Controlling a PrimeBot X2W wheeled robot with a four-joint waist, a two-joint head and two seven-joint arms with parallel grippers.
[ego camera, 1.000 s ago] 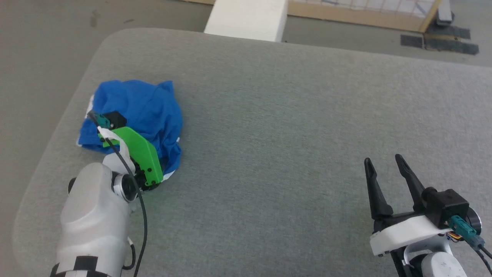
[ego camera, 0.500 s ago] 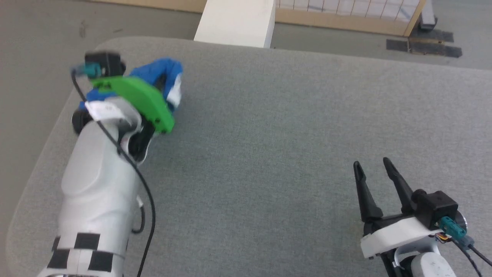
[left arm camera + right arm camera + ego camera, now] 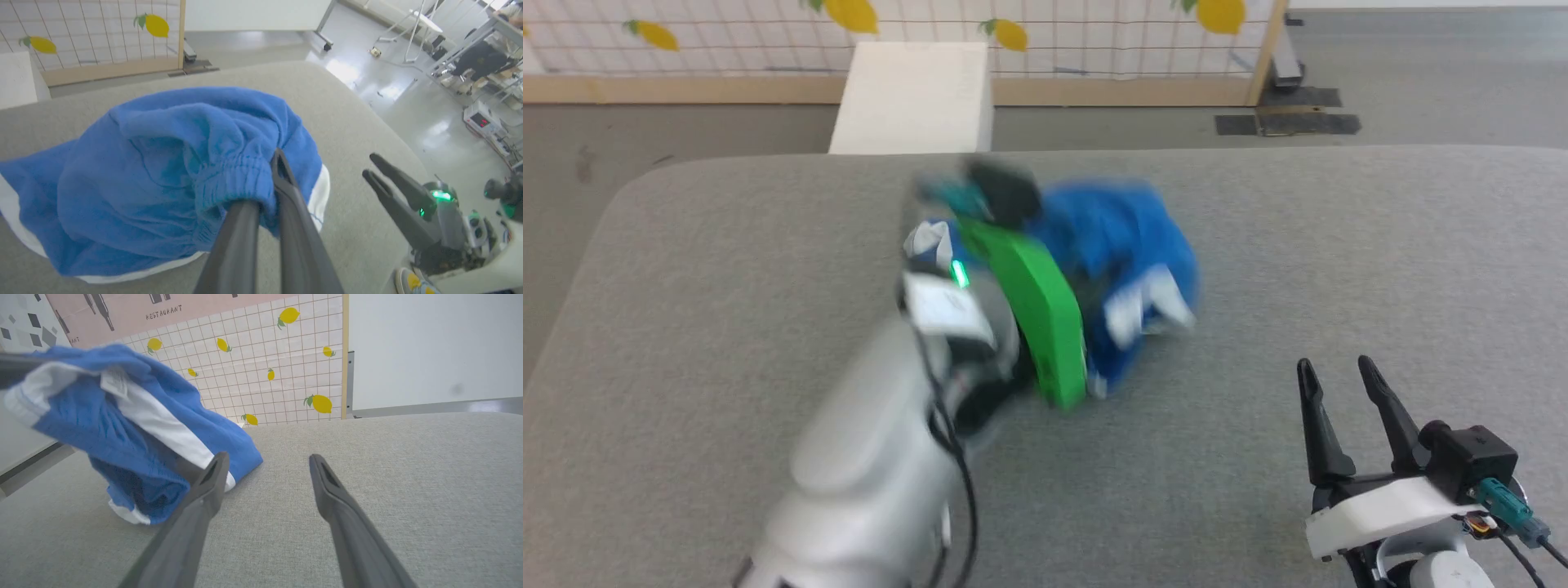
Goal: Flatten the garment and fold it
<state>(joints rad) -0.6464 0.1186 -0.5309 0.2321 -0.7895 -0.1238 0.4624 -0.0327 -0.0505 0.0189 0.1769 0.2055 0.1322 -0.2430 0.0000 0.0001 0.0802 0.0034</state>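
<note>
The garment (image 3: pixel 1123 261) is a crumpled bundle of bright blue shorts with white trim, hanging blurred over the middle of the grey padded table (image 3: pixel 727 269). In the left wrist view my left gripper (image 3: pixel 269 175) is shut on the gathered waistband of the garment (image 3: pixel 163 163), and the rest droops onto the table. In the head view the left fingers are a dark blur just right of the green wrist mount. My right gripper (image 3: pixel 1334 363) stands open at the lower right, apart from the cloth. In the right wrist view the right gripper (image 3: pixel 269 457) has nothing between its fingers, and the garment (image 3: pixel 135 428) hangs to its left, showing a small white label.
A white block (image 3: pixel 915 98) stands just beyond the table's far edge, with a lemon-patterned lattice screen (image 3: pixel 1094 33) behind it. The table's rounded corner lies at the far left. Grey floor surrounds the table; shelving and equipment (image 3: pixel 486 73) stand off to one side.
My left gripper has shut on the garment, lifted it from the table's left edge and swung it toward the middle. The head camera has tilted up. The right gripper stays open.
</note>
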